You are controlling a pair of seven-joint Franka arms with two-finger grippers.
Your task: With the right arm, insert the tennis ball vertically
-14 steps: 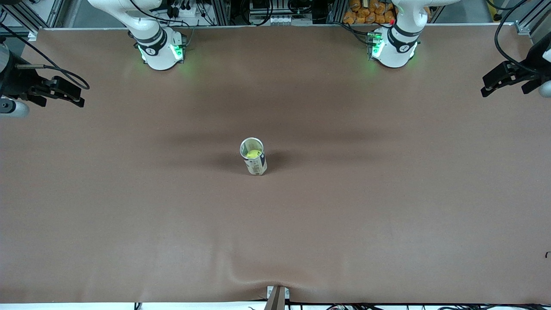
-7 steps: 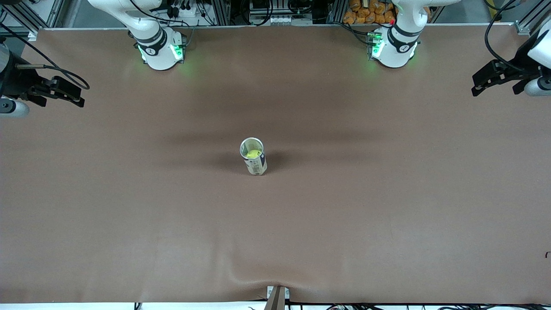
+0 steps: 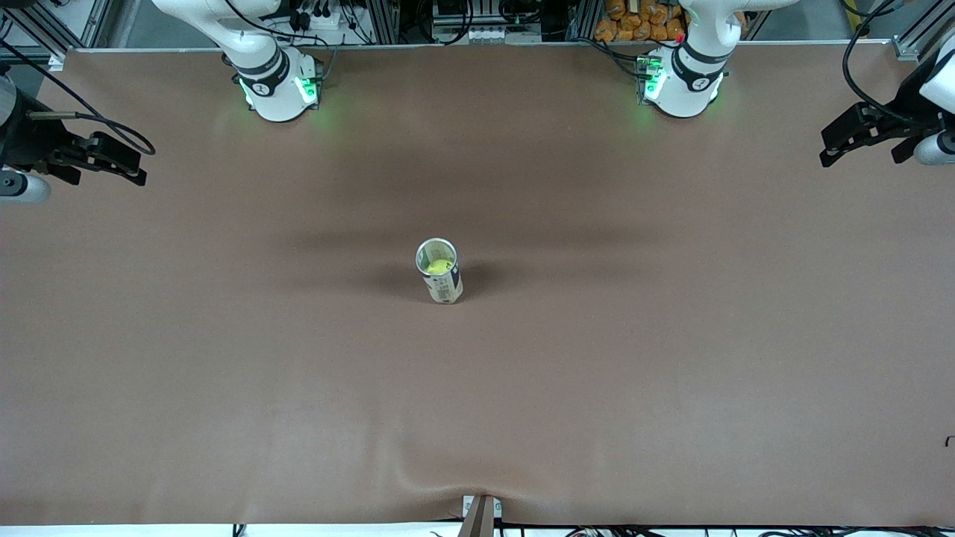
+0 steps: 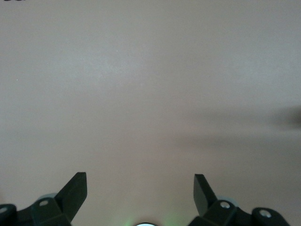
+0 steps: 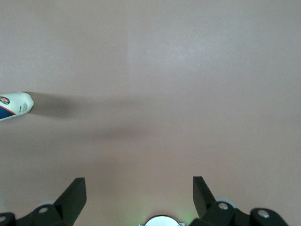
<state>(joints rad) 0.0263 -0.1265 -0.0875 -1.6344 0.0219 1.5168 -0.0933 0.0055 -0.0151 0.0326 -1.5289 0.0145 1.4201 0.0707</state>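
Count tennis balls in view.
1. The tennis ball sits inside the upright can at mid-table. The can is opaque, so more balls could be hidden beneath it.

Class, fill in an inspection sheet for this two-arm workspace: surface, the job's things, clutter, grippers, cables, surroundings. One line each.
Surface: brown table cover, with a wrinkle at the edge nearest the front camera.
Job's things: can upright mid-table, open top; tennis ball inside it.
Clutter: nothing seen.
Grippers: right gripper open, empty, waiting over the right arm's end of the table; left gripper open, empty, over the left arm's end.
Cables: black cable looping at the right gripper.
Surroundings: metal frame, wiring and orange items past the table edge by the bases.
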